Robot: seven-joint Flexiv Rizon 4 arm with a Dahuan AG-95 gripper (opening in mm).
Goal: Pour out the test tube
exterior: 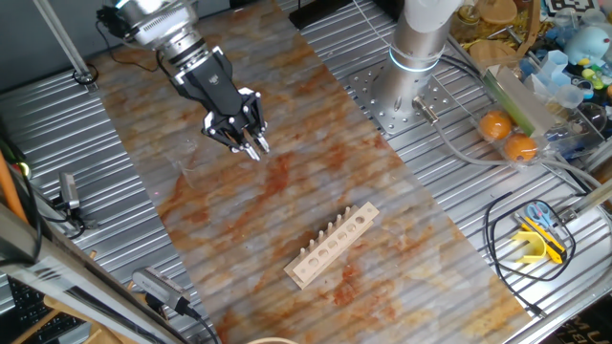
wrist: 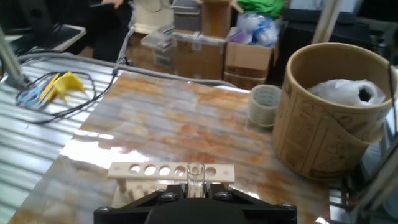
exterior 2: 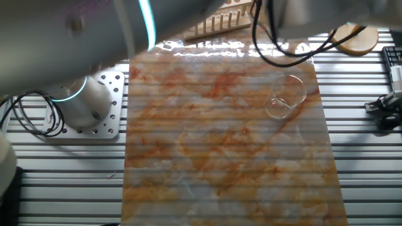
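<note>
One test tube (wrist: 195, 177) shows in the hand view, a thin clear cylinder with its round open mouth standing just above the black body of the gripper (exterior: 248, 141), so the fingers appear closed on it; in the fixed views the glass is too faint to make out between them. That hold, with the mouth pointing upward, across the fingers, suits a pour: tipping the wrist would send the contents out. Whether any liquid is inside cannot be told.

Taking the wooden rack (exterior: 332, 245) as the landmark, the gripper hangs well apart from it, up toward the far left of the marbled mat (exterior: 316, 182), above the surface and touching nothing. The rack itself lies near the middle of the mat's lower stretch, its row of holes empty, which fits the tube having come from there. A clear glass beaker (exterior 2: 286, 95) stands on the mat at the side away from the rack's end, near the mat's edge; I judge it the likely receiver.

Open mat lies all around the rack, giving free room to swing and tilt. Beyond the mat's edges the ribbed metal surface (exterior: 459, 239) carries cables (exterior: 507, 239) and oranges (exterior: 508, 135), well apart from the rack.
</note>
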